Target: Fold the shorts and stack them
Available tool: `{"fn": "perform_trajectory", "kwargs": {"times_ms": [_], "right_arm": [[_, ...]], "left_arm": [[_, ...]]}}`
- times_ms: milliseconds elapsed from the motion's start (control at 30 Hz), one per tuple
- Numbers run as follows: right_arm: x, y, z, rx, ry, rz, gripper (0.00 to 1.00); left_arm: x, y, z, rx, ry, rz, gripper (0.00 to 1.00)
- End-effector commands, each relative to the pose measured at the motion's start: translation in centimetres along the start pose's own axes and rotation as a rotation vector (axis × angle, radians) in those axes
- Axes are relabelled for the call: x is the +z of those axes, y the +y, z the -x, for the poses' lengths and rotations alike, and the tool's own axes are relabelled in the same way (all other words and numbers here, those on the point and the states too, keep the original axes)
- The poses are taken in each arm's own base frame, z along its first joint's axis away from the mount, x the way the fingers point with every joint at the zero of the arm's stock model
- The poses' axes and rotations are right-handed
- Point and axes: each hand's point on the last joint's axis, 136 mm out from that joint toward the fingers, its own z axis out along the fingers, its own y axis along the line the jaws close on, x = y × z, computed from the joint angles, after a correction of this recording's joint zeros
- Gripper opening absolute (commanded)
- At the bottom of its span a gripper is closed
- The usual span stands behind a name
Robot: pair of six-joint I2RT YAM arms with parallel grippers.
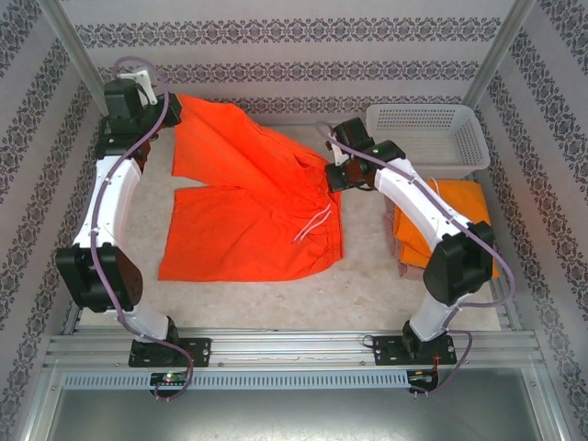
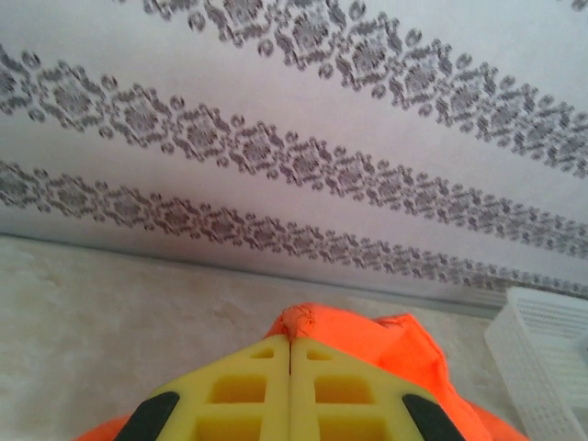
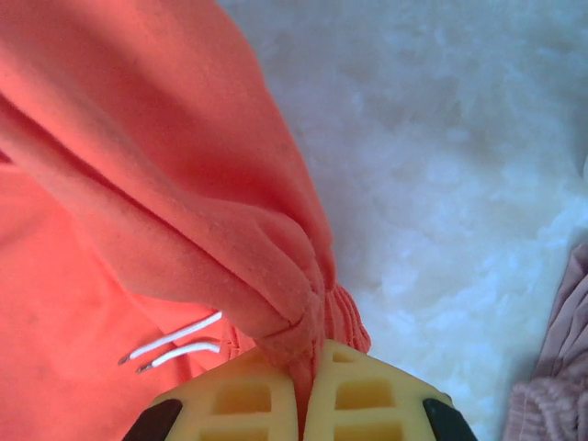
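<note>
While the left tool [image 2: 290, 354] and right tool [image 3: 308, 363] are clamped on the red-orange shorts [image 1: 248, 225], the held edge is stretched crosswise between them.

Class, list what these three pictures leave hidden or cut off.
Top view: the right arm covers the middle of the folded orange shorts; the pink shorts beneath barely peek out.
Left wrist view: the left gripper and the bottom edge hide most of the red shorts.
Right wrist view: the right edge cuts off the pink shorts; the right gripper hides its pinch on the red shorts.
</note>
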Motion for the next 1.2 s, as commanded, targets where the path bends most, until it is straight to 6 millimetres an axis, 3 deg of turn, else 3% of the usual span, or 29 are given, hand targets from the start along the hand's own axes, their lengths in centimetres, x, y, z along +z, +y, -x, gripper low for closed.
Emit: {"fn": "perform_trajectory", "kwargs": {"times_ms": [0,333,567,633,700,800,900,1033,1167], "right_arm": [[0.7,-0.9,2.8,0.015,-0.041,0.025,0.00],[6.5,-3.7,7.6,0.056,-0.040,0.022,0.04],[10.2,-7.2,11.0,0.140,-0.061,-0.011,0.09],[10.4,-8.4,12.1,0.184,-0.076,-0.019,0.19],[10.1,-9.5,13.3,0.234,-0.102,-0.014,0.34],[7.8,-10.4,15.3,0.314,-0.165,0.034,0.54],[4.1,-9.4,17.0,0.336,-0.236,0.110,0.68],[-0.3,-5.6,17.4,0.303,-0.277,0.229,0.72],[-1.7,-0.3,15.0,0.248,-0.230,0.357,0.72]], "left_arm": [[1.8,1.7,1.3,0.041,-0.022,0.056,0.00],[9.8,5.4,-1.8,-0.008,0.065,0.091,0.00],[14.4,8.4,-3.7,-0.029,0.112,0.153,0.00],[15.4,9.2,-3.7,-0.042,0.124,0.169,0.06],[16.3,9.9,-3.5,-0.071,0.141,0.170,0.24],[16.0,9.7,-1.3,-0.107,0.121,0.141,0.43],[14.0,8.4,1.8,-0.105,0.066,0.109,0.61],[10.4,4.6,4.1,-0.079,0.049,0.016,0.74],[7.0,1.8,2.6,-0.078,0.073,-0.059,0.83]]}}
